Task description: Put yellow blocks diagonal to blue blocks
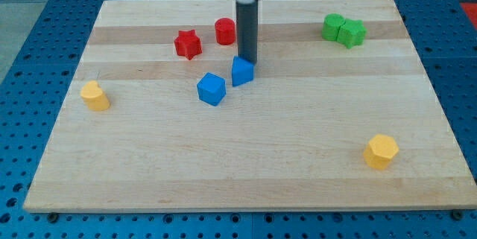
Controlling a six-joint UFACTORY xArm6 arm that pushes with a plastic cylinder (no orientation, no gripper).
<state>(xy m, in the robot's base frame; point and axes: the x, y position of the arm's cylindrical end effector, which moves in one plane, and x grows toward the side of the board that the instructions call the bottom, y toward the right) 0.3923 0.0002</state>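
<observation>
Two blue blocks sit near the board's middle: a blue cube (212, 88) and a second blue block (242, 71) up and to its right, nearly touching. My tip (247, 61) rests at the top edge of the second blue block. A yellow block (95, 95) lies near the view's left edge. A yellow hexagonal block (381, 150) lies at the lower right. Both yellow blocks are far from the blue ones and from my tip.
A red star (188, 44) and a red cylinder (225, 30) sit just left of the rod, above the blue blocks. Two green blocks (343, 30) touch each other at the upper right. The wooden board (246, 179) lies on a blue perforated table.
</observation>
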